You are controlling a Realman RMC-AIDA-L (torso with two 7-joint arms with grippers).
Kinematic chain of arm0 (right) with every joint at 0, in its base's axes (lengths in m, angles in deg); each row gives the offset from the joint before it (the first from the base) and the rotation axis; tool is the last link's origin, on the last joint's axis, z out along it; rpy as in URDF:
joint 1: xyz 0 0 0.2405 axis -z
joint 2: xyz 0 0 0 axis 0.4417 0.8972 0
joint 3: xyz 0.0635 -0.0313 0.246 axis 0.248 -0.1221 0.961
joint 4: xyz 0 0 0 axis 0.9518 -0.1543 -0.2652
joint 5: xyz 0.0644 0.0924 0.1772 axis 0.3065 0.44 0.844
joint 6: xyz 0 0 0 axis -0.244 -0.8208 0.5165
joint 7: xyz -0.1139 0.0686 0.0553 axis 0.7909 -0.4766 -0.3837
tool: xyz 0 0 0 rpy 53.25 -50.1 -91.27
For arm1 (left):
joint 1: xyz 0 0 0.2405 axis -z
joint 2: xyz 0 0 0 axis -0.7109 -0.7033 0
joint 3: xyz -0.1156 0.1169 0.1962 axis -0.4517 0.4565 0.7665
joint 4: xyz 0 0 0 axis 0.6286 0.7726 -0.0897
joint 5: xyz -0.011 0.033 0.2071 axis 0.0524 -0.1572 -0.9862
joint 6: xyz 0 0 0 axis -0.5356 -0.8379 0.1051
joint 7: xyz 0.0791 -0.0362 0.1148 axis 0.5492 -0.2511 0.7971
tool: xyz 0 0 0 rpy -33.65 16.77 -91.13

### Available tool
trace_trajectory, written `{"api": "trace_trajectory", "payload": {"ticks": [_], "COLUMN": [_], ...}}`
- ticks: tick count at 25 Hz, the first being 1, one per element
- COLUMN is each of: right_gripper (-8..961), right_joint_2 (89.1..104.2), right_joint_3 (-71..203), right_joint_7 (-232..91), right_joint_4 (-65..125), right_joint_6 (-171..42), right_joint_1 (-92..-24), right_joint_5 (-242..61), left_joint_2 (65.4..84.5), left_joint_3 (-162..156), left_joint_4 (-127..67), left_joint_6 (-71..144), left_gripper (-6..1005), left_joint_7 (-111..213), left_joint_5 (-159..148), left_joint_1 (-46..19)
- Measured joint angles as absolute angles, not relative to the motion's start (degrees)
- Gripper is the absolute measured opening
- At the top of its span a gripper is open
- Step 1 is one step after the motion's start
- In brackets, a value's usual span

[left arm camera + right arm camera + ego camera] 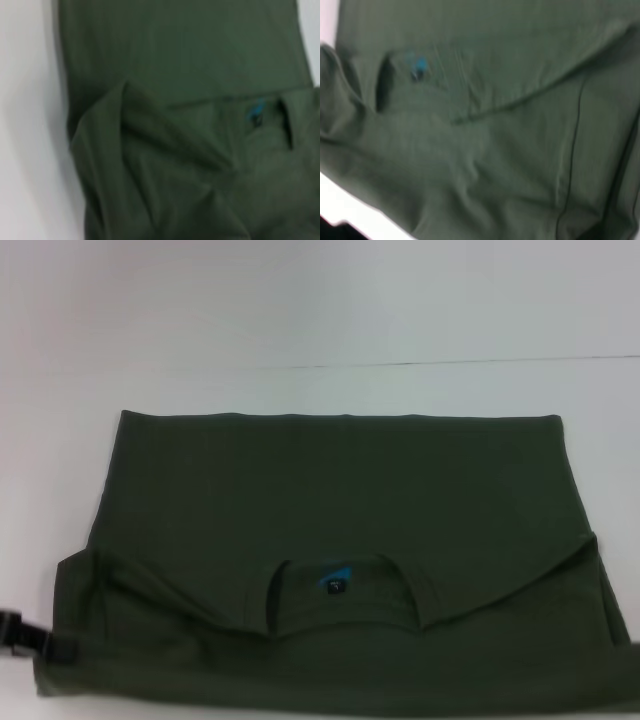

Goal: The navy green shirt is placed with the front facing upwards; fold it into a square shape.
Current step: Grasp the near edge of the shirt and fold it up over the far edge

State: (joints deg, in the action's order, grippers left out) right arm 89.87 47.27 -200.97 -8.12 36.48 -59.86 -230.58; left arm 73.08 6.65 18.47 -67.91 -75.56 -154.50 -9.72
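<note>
The navy green shirt (330, 490) lies on the white table, its near part doubled over so the ribbed collar (345, 590) and small blue neck label (333, 582) face up near the front. The shoulders slope up to each side of the collar. My left gripper (22, 632) shows only as a black piece at the shirt's near left corner, right against the cloth. The left wrist view looks down on the folded shoulder (150, 150) and the label (256, 114). In the right wrist view I see the label (419, 66) and creased cloth. The right gripper is out of view.
White table (320, 310) surrounds the shirt at the back and on both sides, with a thin dark seam line (450, 362) running across it behind the shirt. The shirt's near edge reaches the bottom of the head view.
</note>
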Motion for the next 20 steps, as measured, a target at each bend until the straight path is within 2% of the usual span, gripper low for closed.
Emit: {"api": "trace_trajectory", "payload": {"ticks": [8,20], "right_gripper": [35,40], "right_joint_2": [89.26,89.09], "right_joint_3": [52.66,54.35], "right_joint_7": [-202.26,-203.80], "right_joint_4": [-10.83,-7.31], "right_joint_6": [35.18,22.12], "right_joint_1": [-59.97,-59.82], "right_joint_5": [-224.89,-211.17], "left_joint_2": [71.39,71.98], "left_joint_3": [2.52,1.90], "left_joint_4": [18.44,13.09], "left_joint_6": [-68.02,-53.45], "left_gripper": [42,41], "left_joint_7": [-75.78,-77.33], "left_joint_5": [-145.15,-133.47], "left_joint_1": [-8.61,-8.22]}}
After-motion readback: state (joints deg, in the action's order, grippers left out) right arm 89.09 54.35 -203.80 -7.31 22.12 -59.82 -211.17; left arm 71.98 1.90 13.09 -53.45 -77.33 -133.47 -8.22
